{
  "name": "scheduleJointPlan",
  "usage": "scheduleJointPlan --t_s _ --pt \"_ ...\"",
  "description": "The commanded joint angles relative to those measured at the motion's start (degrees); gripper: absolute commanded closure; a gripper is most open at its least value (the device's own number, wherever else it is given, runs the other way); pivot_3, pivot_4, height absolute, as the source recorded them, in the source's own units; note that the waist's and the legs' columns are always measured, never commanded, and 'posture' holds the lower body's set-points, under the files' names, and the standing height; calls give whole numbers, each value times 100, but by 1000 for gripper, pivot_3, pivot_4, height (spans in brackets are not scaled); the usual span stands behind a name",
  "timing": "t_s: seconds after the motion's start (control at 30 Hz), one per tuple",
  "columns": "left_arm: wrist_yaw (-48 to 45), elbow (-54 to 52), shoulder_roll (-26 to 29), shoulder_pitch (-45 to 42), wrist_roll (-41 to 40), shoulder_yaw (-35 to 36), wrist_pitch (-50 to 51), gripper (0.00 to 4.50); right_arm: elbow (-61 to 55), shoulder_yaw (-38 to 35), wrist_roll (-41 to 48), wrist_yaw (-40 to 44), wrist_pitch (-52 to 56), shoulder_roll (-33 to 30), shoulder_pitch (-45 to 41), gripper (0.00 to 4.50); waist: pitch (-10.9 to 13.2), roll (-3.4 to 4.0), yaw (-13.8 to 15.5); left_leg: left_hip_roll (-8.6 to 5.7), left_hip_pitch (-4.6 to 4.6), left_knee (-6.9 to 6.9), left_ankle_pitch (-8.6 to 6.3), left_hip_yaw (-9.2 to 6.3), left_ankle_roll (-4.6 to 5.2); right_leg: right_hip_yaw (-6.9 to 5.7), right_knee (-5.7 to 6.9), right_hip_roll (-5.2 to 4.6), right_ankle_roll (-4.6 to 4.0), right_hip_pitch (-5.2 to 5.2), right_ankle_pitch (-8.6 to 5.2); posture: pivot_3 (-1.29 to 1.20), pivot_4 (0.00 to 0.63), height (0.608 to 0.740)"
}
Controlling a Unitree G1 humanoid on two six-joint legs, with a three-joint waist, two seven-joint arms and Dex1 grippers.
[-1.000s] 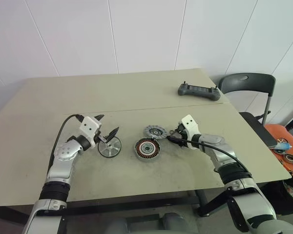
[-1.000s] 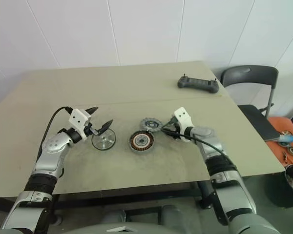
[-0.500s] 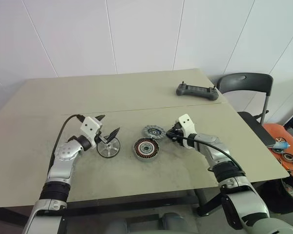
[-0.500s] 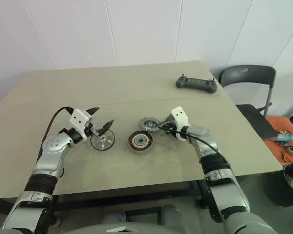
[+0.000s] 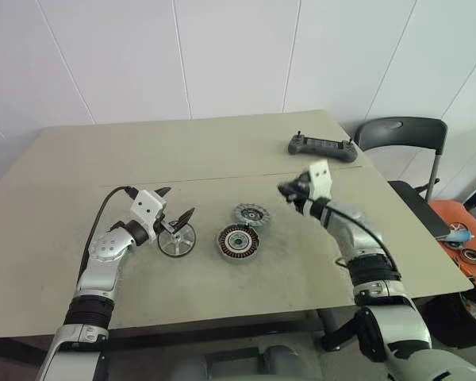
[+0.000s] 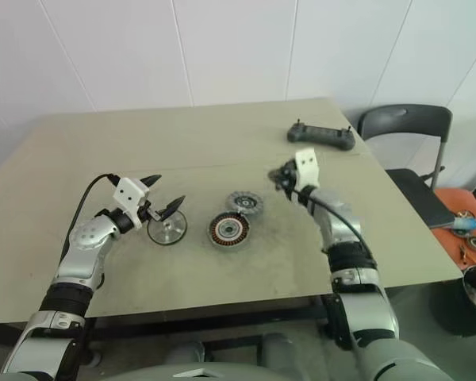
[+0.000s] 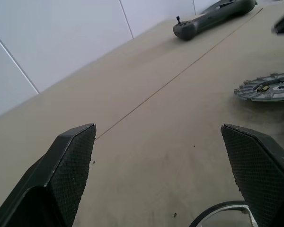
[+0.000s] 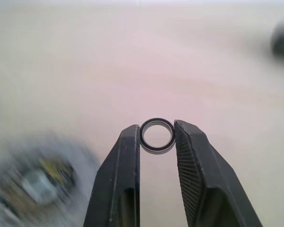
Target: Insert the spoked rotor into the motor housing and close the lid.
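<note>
With the right gripper [image 8: 157,135] pinching 1 small ring [image 8: 157,136] above the table [image 5: 222,159], left gripper [image 5: 173,216] spread, judged seating it in the motor housing [image 5: 239,243] below-left next.

Bench [image 5: 222,151] dull olive-beige with a thin dark seam line across it; wall behind white, ruled by faint pale panel joints. Motor housing [image 5: 238,242]: gray shell, dark ring, copper-coloured windings round a pale centre; lid silver-gray with a ribbed rim; spoked rotor by the left end effector [image 5: 173,216] shiny silver with a dark rim. Both end effectors have black fingers [image 8: 191,161] with fine cross-hatched pads on white-and-gray arms, the right end effector [image 8: 157,136] pinching a small ring [image 8: 157,135], black with a silvery edge; remote controller [image 5: 323,148] dark gray, chair [image 5: 403,136] black.
</note>
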Motion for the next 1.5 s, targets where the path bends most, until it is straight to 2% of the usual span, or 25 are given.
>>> scheduleJointPlan --t_s 0.03,0.1,0.17,0.23,0.47,0.9,1.5 --pt "-5 -103 68 -136 -58 102 -62 0 -1381 525 762 1105 762 11 212 3816 -1 -1 12 1 -1 -6 -2 -3 3 -3 0 1 3 -3 -2 0 0 740" --pt "-8 -121 72 -121 -61 103 -52 0 -1873 912 826 1452 1069 -175 406 3816 -1 -1 31 2 -3 -7 -4 -12 7 -14 -1 0 8 -1 -5 0 0 740" --pt "7 -158 79 -87 -57 108 -39 0 -2365 1597 588 1907 1112 -513 633 3816 -1 -1 75 0 -8 -3 -4 -16 6 -20 -4 -4 7 0 -6 0 0 740" --pt "16 -190 86 -50 -60 117 -32 0 -2580 1870 535 2081 1165 -697 708 3816 0 -1 74 -3 -9 3 -4 -15 6 -20 -12 -10 1 6 -11 0 0 740" --pt "37 -235 107 19 -60 135 -29 0 -2561 2091 277 2149 1072 -957 598 3816 0 -3 44 -2 0 18 -4 -7 5 -16 -15 -10 -13 16 -19 0 0 740" --pt "10 -322 76 55 -75 91 -20 0 -1844 2323 -386 1941 829 -805 491 3816 0 -3 43 -2 -3 5 -4 -7 5 -17 -15 -7 -11 9 -17 0 0 740" --pt "5 -446 54 115 -92 87 26 0 -1460 2423 -670 1992 740 -755 614 3816 0 -3 42 -2 -4 6 -4 -7 5 -17 -15 -7 -10 8 -17 0 0 740"
